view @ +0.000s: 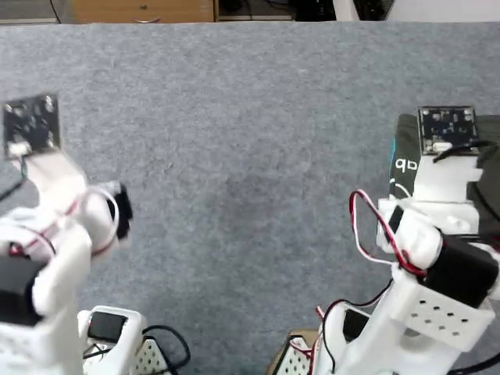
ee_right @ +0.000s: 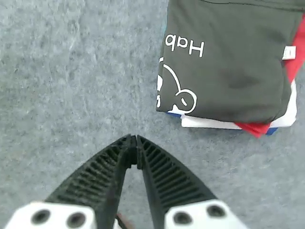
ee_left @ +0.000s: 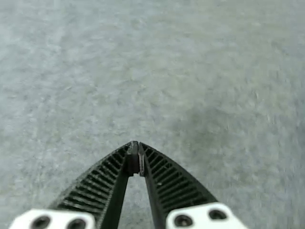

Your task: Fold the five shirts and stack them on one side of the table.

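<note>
The stack of folded shirts [ee_right: 228,67], a dark one on top, lies on the grey table [view: 250,117] just beyond the right gripper [ee_right: 133,149]. It and the left gripper [ee_left: 134,156] are clenched on nothing. The cloth looks soft, light and limp, probably best pinched at a folded edge

We see the left gripper [ee_left: 135,151] from just behind, its two black ribbed fingers [ee_left: 102,183] brought together so that their tips touch in a narrow point. Each finger widens back to a white mount [ee_left: 200,220] with round screw holes. Beneath the gripper lies the grey felt-like table cover [ee_left: 190,71], mottled and flat across the whole surface we can make out.
</note>
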Robot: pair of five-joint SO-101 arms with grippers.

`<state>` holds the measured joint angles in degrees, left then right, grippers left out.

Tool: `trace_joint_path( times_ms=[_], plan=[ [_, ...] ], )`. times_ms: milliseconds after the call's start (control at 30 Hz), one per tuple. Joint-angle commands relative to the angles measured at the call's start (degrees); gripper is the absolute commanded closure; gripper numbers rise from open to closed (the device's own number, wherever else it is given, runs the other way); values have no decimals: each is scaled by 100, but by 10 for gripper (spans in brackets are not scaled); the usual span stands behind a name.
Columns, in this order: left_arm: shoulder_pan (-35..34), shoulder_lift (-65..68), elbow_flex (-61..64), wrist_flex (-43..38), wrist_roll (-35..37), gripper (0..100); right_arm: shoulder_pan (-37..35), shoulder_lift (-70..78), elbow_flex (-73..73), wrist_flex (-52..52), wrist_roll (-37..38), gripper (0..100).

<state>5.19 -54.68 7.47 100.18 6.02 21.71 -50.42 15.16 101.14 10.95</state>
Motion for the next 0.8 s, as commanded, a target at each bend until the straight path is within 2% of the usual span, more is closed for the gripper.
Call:
trace_joint_path(
  times_ms=[0, 133, 233, 333, 533, 767],
  plan=[
    [264, -462, 686, -281, 53, 982, -224, -242, 321, -18, -149, 994],
    [132, -1191, 1591, -853, 53, 982, -690, -875, 1095, -281, -290, 994],
    [185, -1851, 2330, -1363, 53, 982, -1015, -1613, 1851, -879, -756, 994],
    [141, -2484, 3156, -1785, 53, 982, -1455, -2431, 2738, -1503, -870, 994],
    [132, -3389, 3991, -1952, 18, 982, -2158, -4101, 4338, -2092, -844, 994],
    [132, -3749, 4343, -1943, 9, 982, -2695, -5508, 5182, -2084, -835, 994]
  ],
)
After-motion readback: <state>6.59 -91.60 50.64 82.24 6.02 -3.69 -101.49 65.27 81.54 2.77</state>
